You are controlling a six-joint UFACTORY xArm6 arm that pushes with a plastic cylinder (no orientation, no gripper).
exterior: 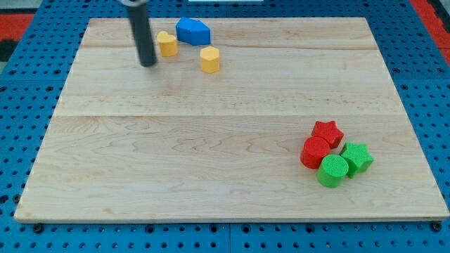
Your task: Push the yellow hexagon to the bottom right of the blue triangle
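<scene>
Two blue blocks [193,31], side by side and touching, lie near the view's top, left of centre. One yellow block [166,43] sits just to their lower left, almost touching them. A second yellow block [209,60], hexagon-like, stands a little below and to the right of the blue blocks. My tip [148,63] moves low over the board left of and slightly below the first yellow block, a small gap apart from it.
The wooden board [225,161] sits on a blue pegboard. At the view's lower right a red star [328,131], a red cylinder [316,152], a green star [357,156] and a green cylinder [332,171] cluster together.
</scene>
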